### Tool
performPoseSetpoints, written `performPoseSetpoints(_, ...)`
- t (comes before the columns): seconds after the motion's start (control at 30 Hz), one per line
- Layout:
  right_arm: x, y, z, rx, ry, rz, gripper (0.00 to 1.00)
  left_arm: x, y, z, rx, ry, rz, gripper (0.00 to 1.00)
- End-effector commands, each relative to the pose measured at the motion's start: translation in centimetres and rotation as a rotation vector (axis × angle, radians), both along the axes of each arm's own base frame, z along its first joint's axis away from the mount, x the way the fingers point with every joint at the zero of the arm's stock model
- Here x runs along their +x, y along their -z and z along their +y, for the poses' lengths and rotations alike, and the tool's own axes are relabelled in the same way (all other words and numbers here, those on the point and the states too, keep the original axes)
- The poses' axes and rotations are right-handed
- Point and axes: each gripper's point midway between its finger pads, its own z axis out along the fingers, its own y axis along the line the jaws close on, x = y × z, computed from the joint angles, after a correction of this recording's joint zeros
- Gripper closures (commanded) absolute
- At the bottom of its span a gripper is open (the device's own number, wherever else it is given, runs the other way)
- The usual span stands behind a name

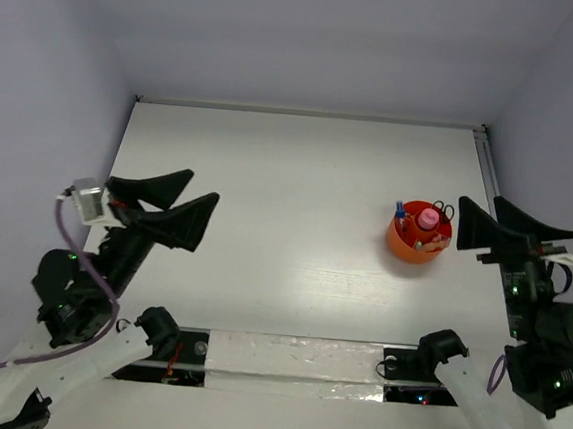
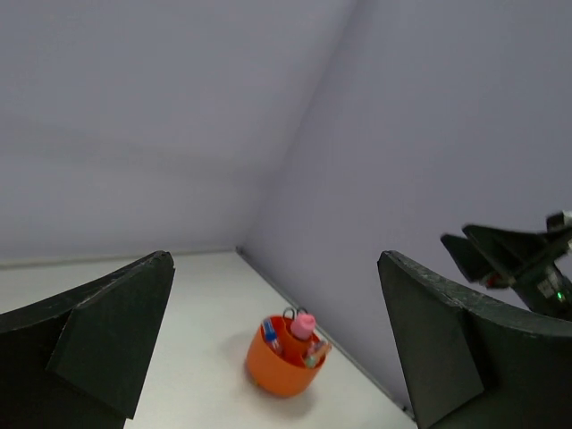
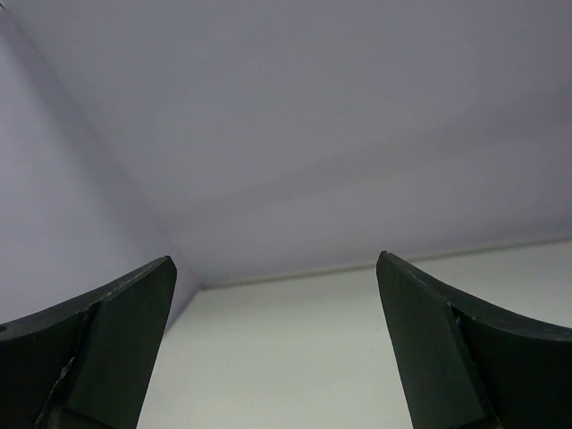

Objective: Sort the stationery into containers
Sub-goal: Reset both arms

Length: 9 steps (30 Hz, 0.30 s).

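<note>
The orange-red bowl (image 1: pixel 404 250) stands on the white desk (image 1: pixel 288 195) near its right edge, midway between the far and near edges. It holds a pink tube (image 1: pixel 427 219), black-handled scissors (image 1: pixel 442 208) and a few smaller pieces. The right hand (image 1: pixel 479 200), jaws spread wide and gripping nothing, hangs at the right edge just beside the bowl. The left hand (image 1: pixel 204 187), likewise wide apart and empty, hangs by the left edge, well apart from the bowl.

Stationery (image 1: pixel 426 223) in bowl (image 1: pixel 404 247), table (image 1: pixel 287 205) right side.
</note>
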Motion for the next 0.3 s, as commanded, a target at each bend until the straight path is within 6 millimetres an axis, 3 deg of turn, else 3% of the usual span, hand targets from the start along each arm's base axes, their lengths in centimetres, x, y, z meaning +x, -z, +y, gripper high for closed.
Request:
performPoseSetpoints(0.0,-2.8,-3.0,-2.0,0.035,0.060,-0.134,0.00,-0.3,-1.2,2.7,0.045,-0.109,-0.019,0.01)
performPoseSetpoints(0.1,-2.8,-2.4,-2.9,0.026,0.110,-0.124,0.00,-0.2,-1.4,3.3,0.041,-0.134,-0.026,0.01)
performPoseSetpoints(0.27,-1.2,-1.0,-2.7,-0.008,0.132,-0.060,0.00,1.2,0.2,1.5,0.075,-0.120,0.016,0.01)
